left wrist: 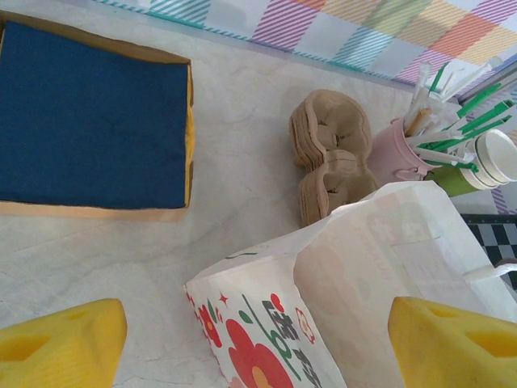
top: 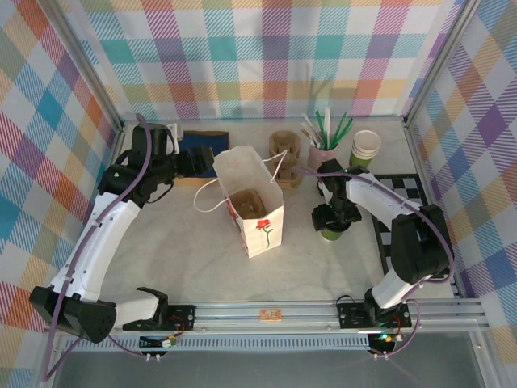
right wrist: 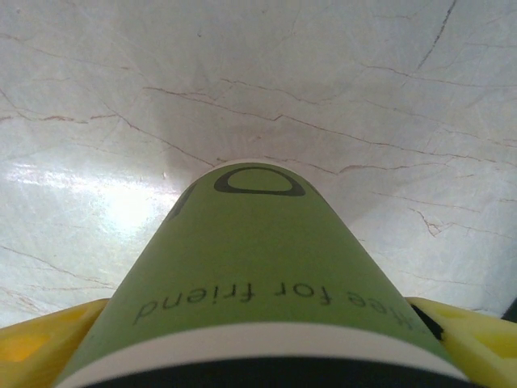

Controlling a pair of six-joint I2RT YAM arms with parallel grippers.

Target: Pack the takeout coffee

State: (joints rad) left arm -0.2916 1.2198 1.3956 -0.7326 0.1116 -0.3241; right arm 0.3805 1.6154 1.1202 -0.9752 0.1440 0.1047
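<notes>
the white paper bag [top: 252, 212] stood open in the middle of the table [top: 178, 259], a red flower printed on its near face, and a brown cardboard cup carrier [top: 246, 202] lay in its bottom; behind it, along the far wall, a tray of blue napkins [top: 203, 144], a stack of cardboard carriers [top: 285, 149], a pink cup of straws and stirrers [top: 323, 145] and a lidless stack of green-and-cream cups [top: 366, 148] stood in a row; the takeout coffee [top: 332, 233] stood upright on the table to the right of the bag, apart from it, its black lid [right wrist: 266, 378] on; the left arm stretched forward and bent inward, the left gripper [top: 196, 162] held high, short of the bag's far left rim, its fingers [left wrist: 60, 343] spread wide and nothing held; the right arm bent toward the centre, the right gripper [top: 333, 217] pointing down over the coffee, its fingers [right wrist: 477, 339] flanking the cup's sides; whether they pressed it could not be told; bare marble lay between cup and bag, and a checkered mat [top: 404, 190] lay by the right wall.
</notes>
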